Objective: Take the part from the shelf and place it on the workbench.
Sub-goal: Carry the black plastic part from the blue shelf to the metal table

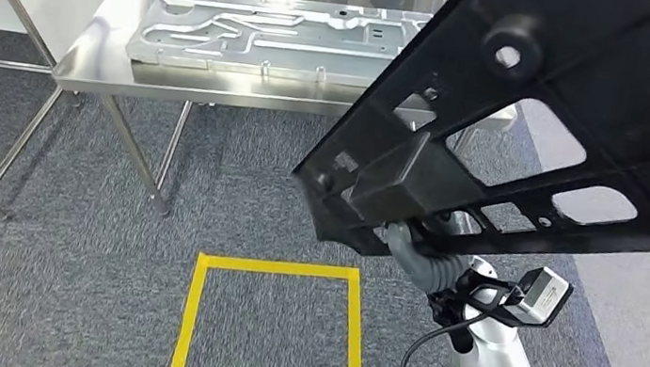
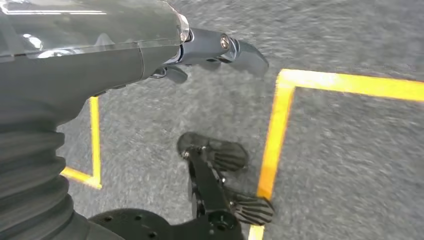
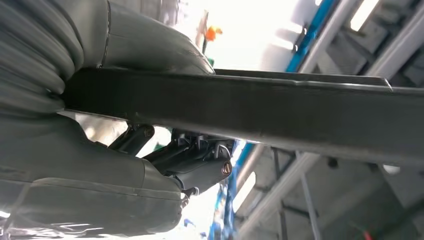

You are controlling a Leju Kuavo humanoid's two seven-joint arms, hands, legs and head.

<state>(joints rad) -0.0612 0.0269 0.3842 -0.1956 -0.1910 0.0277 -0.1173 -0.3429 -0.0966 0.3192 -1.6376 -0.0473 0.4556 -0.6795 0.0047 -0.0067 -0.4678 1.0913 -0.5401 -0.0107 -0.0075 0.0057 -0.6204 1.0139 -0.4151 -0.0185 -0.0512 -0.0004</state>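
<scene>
Right hand (image 3: pixel 165 165) gripping black part (image 1: pixel 536 135), fingers mostly hidden under it, part cut off at frame edge, partly covering workbench (image 1: pixel 111 46), left hand (image 2: pixel 210 50) holding nothing, fingers apart, blurred

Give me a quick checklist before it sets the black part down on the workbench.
1. Grip: the right robot hand holds the black part at its lower edge; the right wrist view shows the fingers clamped around the edge. Ok.
2. Part attitude: tilted, one end raised high. Not ok for laying flat yet.
3. Landing spot: a silver metal panel already covers much of the workbench. Not ok.
4. Far side of the bench: cut off by the picture's top edge. Cannot tell.
5. Left robot hand: hangs free over the carpet, holding nothing. Ok.
6. Standing position against the yellow floor marking: cannot tell.
</scene>
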